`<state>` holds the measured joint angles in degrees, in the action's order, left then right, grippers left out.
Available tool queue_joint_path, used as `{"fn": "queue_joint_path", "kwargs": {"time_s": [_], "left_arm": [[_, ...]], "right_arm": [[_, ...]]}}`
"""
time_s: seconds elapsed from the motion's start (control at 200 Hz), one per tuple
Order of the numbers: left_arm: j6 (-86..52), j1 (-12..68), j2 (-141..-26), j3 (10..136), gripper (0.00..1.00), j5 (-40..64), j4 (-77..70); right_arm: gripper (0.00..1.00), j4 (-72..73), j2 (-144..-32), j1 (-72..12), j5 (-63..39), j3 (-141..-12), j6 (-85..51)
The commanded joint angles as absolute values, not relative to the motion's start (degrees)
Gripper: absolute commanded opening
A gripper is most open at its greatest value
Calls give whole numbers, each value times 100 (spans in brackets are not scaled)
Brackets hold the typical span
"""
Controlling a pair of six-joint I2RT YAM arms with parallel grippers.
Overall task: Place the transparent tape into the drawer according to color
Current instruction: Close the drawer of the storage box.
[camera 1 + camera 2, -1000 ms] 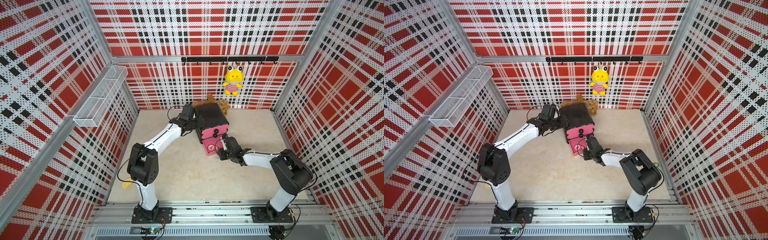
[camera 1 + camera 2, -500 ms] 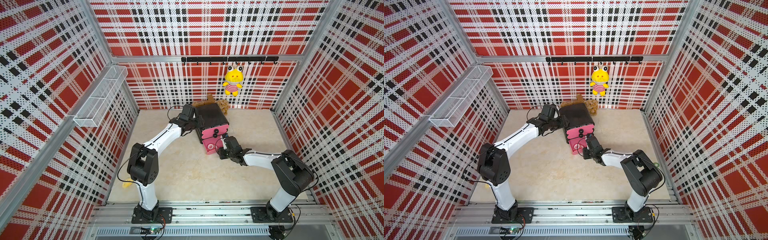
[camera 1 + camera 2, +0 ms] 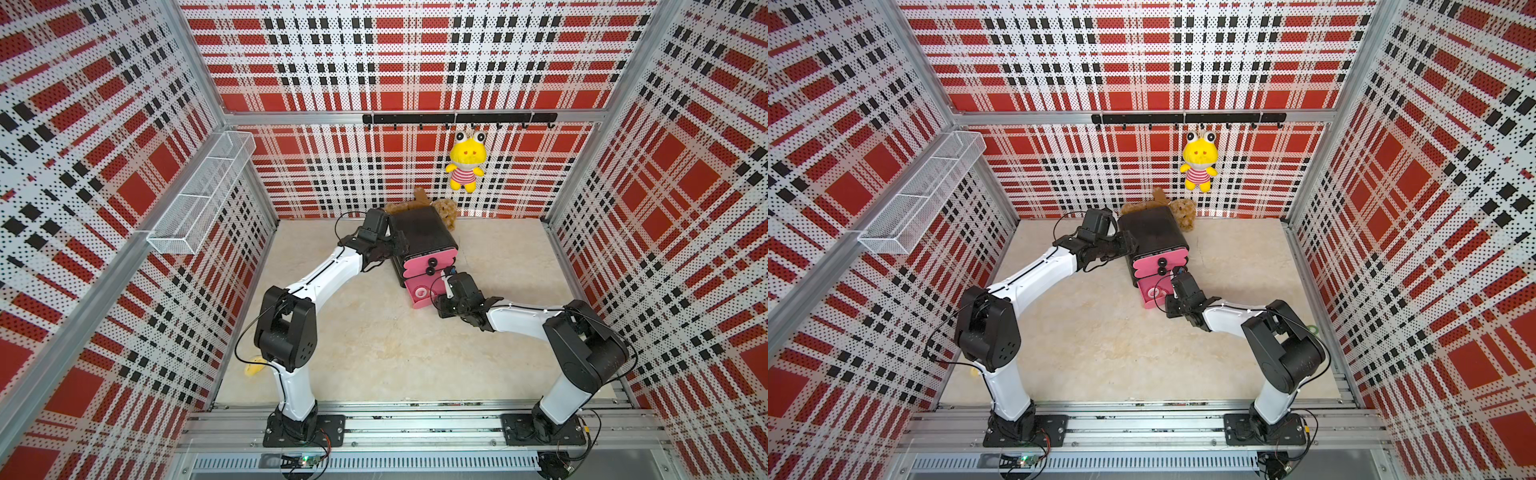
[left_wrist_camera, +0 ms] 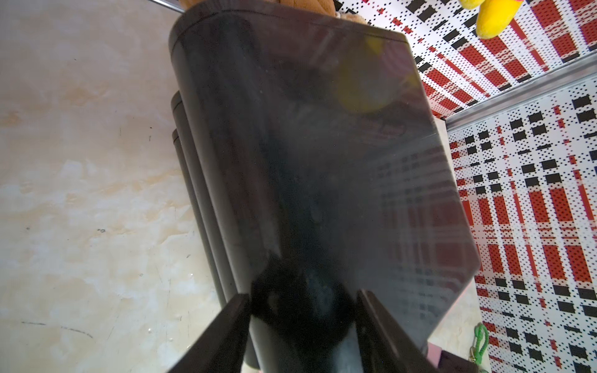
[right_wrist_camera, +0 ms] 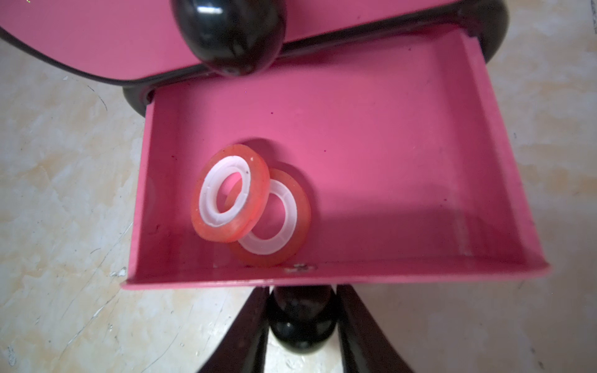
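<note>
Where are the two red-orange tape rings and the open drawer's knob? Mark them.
Upper tape ring (image 5: 221, 234): right wrist view, on its red-orange band.
Lower tape ring (image 5: 303, 216): right wrist view, on its exposed band.
Open drawer's knob (image 5: 300, 319): right wrist view, on its rounded black face.

Your white-and-black left arm (image 3: 328, 270) reaches forward with its elbow bent. Its left gripper (image 4: 302, 297) is clamped tight on the black rounded cabinet (image 4: 323, 145) at an edge. Your right arm (image 3: 519, 320) lies low and reaches inward. The right gripper (image 5: 302, 290) straddles a round black knob (image 5: 302, 319); whether its pads press the knob is unclear.
</note>
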<state>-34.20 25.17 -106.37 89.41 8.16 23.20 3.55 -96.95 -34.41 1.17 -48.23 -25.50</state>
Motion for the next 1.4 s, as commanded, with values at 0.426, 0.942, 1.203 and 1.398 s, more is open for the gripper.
{"fn": "queue_joint_path", "kwargs": {"time_s": [0.426,0.942,1.203,1.398], "left_arm": [[-3279,2538,-10714,9007,59,871,2426],[-3287,2558,-10738,9068,59,882,2429],[-3261,2557,-10766,9110,59,888,2470],[-3252,2566,-10768,9105,59,893,2465]], "right_arm": [[42,562,-9459,-3516,8,-4988,-2560],[39,638,-9767,-3524,146,-4709,-2637],[41,563,-9901,-3611,210,-4765,-2620],[38,648,-10213,-3612,248,-4920,-2615]]}}
